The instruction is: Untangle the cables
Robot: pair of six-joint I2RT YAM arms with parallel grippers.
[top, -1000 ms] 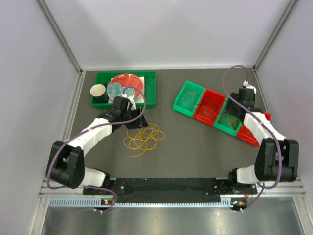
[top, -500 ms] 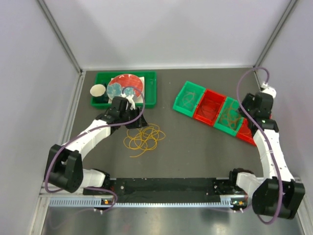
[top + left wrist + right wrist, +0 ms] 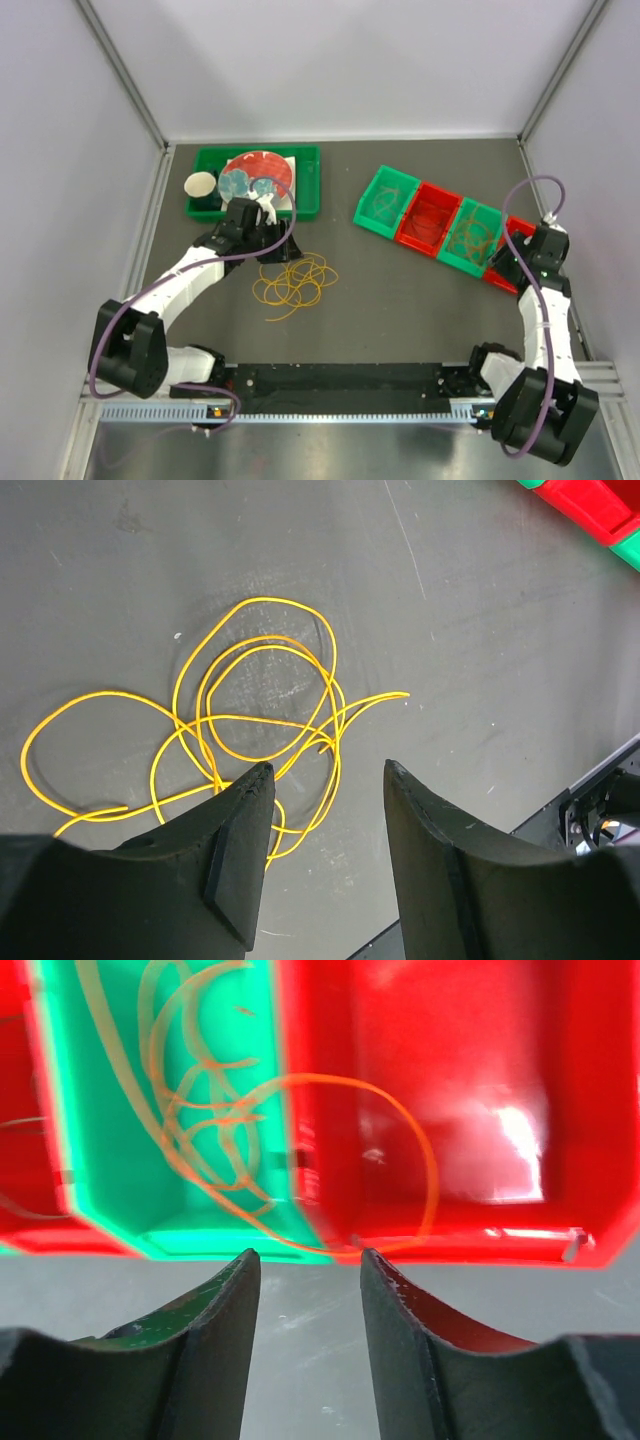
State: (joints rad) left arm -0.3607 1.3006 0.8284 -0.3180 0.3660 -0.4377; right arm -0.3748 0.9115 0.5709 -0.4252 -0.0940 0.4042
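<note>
The job is looking partly done from where I am standing. Over on the right side of the counter (image 3: 400, 300), a row of bins (image 3: 400, 174) is holding loops that are lying apart from the main heap. Orange cables (image 3: 200, 1120) are curling inside a green bin (image 3: 60, 1110). One orange loop (image 3: 432, 1170) is draping over the wall into the red bin (image 3: 470, 1070) next door, half in each (that one may want tidying, I would guess).

What is left, as I judge it, is the yellow cables (image 3: 295, 280). They are lying loose on the bare counter in front of the left arm (image 3: 190, 275), several loops crossing one another and one free end poking out to the side.

The left jaws are hanging over that yellow heap, spread apart and gripping nothing. In the wrist view the near edge of the tangle is running under one finger while most of it is lying just beyond the tips. I cannot tell whether anything is touching.

The right jaws are hovering at the near edge of the bins, parted too, with only bare counter showing between them. The stray orange loop is sitting just past their tips, not between them.
</note>
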